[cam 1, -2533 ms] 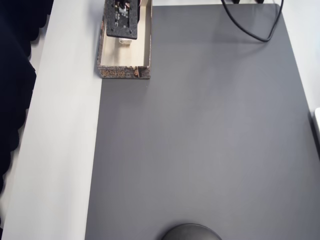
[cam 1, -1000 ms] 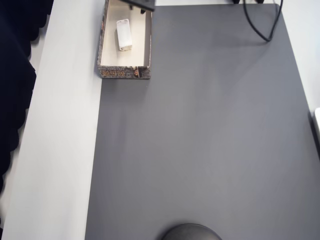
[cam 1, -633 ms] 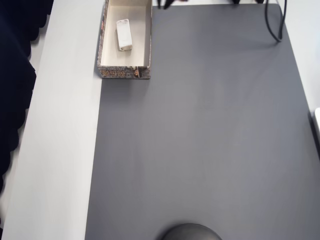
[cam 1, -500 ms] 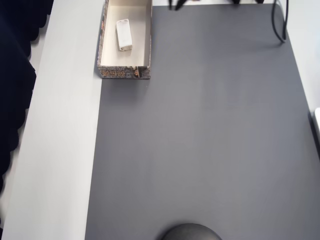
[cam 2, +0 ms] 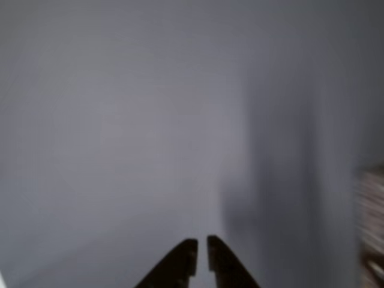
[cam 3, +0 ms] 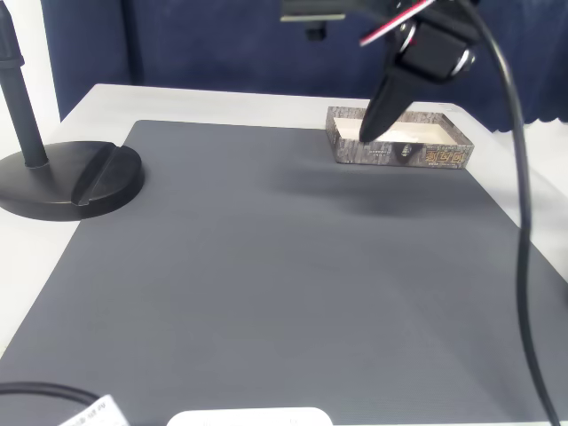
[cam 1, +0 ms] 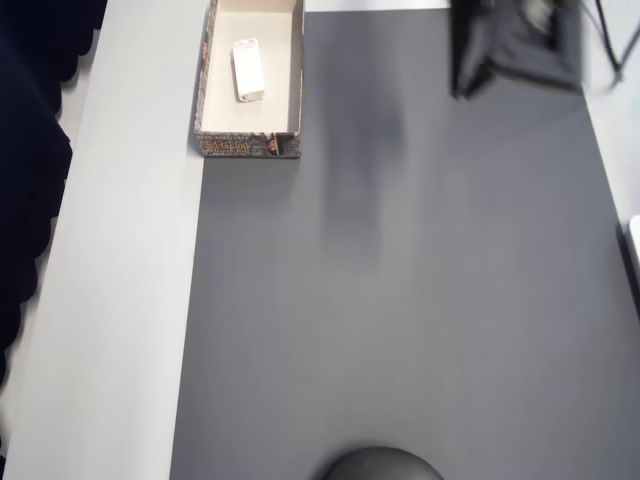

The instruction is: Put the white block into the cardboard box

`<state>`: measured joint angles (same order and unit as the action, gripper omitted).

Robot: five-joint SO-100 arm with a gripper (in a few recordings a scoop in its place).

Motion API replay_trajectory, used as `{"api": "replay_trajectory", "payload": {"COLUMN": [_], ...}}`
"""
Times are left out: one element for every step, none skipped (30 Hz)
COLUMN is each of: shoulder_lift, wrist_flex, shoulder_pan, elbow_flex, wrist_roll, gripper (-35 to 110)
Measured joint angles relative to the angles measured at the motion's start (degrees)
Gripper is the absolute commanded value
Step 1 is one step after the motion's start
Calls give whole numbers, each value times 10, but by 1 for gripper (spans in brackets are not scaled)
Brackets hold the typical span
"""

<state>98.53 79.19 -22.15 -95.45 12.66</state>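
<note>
white block lies flat inside the cardboard box, free of the tool. i judge placement done; this is the retreat step. tool tips nearly together, empty, above the grey mat. next: park the arm.

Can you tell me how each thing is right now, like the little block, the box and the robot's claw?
white block: lying flat inside the box, free of the claw.
cardboard box: open on top, at the grey mat's edge.
gripper: shut, empty, up in the air over the mat, away from the box.
grey mat: flat on the table.
black stand: upright beside the mat.
</note>
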Motion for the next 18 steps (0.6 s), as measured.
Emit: {"api": "replay_trajectory", "payload": {"shoulder_lift": [0, 0, 0, 0, 2, 6, 13, 23, 33, 43, 54, 65, 75, 85, 94, 102, 110, 117], "wrist_flex": [-10, -20, -31, -41, -52, -62, -70, -79, -87, -95, -101, -105, -108, -110, -111, -111, -111, -111], "shoulder_pan": [16, 29, 42, 54, 67, 78, 89, 98, 107, 116, 124, 131, 137, 143, 149, 152, 156, 161], "elbow_flex": [-8, -14, -20, -26, -33, -41, -49, -59, -69, -81, -93, -105, -115, -125, -134, -143, -150, -158], "wrist_roll": [-5, -11, -16, -19, -23, -25, -28, -30, -32, -34, -37, -40, -42, -44, -44, -45, -45, -45], "gripper": [-2, -2, -2, -2, -2, -2, -2, -2, -2, -2, -2, -2, -2, -2, -2, -2, -2, -2]}}
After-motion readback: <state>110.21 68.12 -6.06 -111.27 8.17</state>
